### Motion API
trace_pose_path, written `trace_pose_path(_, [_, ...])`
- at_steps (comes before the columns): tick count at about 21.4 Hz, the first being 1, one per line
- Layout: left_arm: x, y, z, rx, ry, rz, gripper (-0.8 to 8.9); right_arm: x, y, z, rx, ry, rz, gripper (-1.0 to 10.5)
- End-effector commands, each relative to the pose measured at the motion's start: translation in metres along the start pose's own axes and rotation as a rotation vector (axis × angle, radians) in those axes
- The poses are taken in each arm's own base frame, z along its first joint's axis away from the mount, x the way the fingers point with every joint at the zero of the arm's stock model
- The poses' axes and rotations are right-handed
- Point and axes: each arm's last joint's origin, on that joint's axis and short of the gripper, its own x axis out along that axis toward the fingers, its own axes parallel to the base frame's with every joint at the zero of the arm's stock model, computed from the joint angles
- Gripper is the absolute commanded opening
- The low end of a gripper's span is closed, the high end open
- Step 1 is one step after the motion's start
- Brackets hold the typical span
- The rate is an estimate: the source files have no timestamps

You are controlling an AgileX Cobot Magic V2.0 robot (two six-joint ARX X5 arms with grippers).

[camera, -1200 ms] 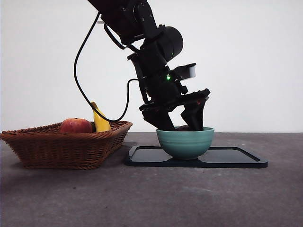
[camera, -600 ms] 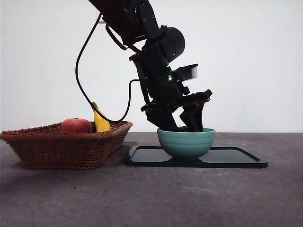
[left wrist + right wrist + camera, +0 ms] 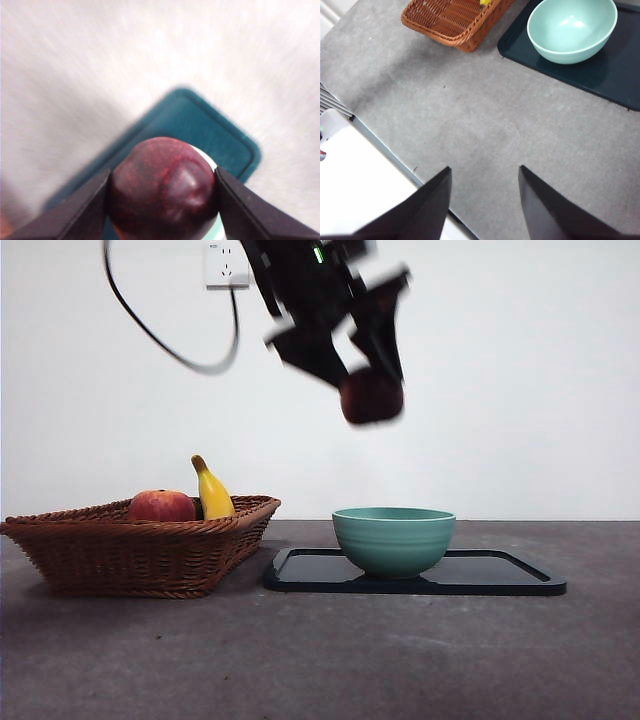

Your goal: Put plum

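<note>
The plum (image 3: 372,397) is dark maroon and glossy, and hangs high in the air above the teal bowl (image 3: 393,540). My left gripper (image 3: 368,388) is shut on it; in the left wrist view the plum (image 3: 162,187) sits between the two jaws of that gripper (image 3: 162,174). The bowl stands on a dark tray (image 3: 500,575). In the right wrist view the bowl (image 3: 571,29) is empty. My right gripper (image 3: 482,175) is open and empty, high over the grey table near its edge.
A wicker basket (image 3: 140,545) stands left of the tray and holds a red-orange fruit (image 3: 160,506) and a yellow banana (image 3: 212,492). The basket (image 3: 455,20) and tray (image 3: 620,75) also show in the right wrist view. A wall socket (image 3: 226,262) is behind.
My left gripper was down in the bowl. It has risen fast and now holds the plum high above the bowl, slightly to the left.
</note>
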Motion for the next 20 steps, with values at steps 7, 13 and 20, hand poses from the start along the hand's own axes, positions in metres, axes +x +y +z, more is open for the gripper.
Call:
trace_pose_path(7, [-0.16,0.001,0.016,-0.064,-0.154,0.076,2.17,0.0,0.001,0.002,-0.023,-0.013,0.006,2.1])
trace_pose_path(13, [-0.221,0.008,-0.014,-0.143,-0.108,0.144,2.17,0.0,0.001,0.002,-0.023,-0.013,0.006,2.1])
trace_pose_path(20, [-0.191,0.035,-0.083,-0.199,-0.072,0.24,2.16,0.0,0.001,0.003,-0.023,-0.014,0.006,2.1])
